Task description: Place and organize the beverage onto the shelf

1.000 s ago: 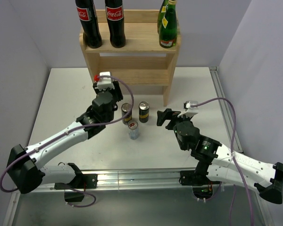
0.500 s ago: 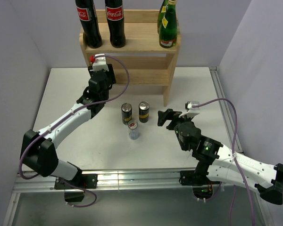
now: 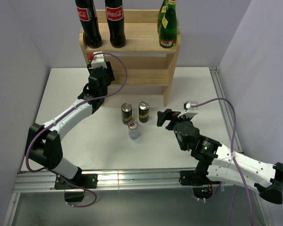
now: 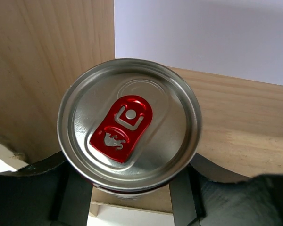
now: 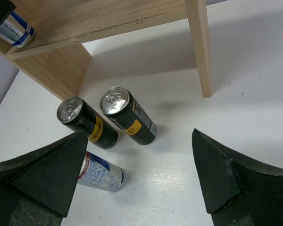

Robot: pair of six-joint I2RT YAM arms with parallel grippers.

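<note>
My left gripper (image 3: 100,70) is shut on a silver can with a red tab (image 4: 129,125) and holds it at the left end of the light wooden shelf (image 3: 141,40), at the middle tier. Wood panels (image 4: 47,56) surround the can in the left wrist view. The right wrist view shows that can's blue and silver body (image 5: 13,27) by the shelf (image 5: 108,19). Two black cans (image 3: 127,113) (image 3: 144,111) and a blue and white can (image 3: 133,130) stand on the table in front of the shelf. My right gripper (image 3: 162,117) is open and empty, just right of them.
Two cola bottles (image 3: 88,23) (image 3: 115,21) and green bottles (image 3: 168,23) stand on the shelf's top tier. The right side panel of the shelf (image 5: 200,47) reaches down to the table behind the cans. Walls close in on both sides.
My left arm has carried the red-tab can level, from in front of the shelf to the shelf's left end. The right arm has not moved.
</note>
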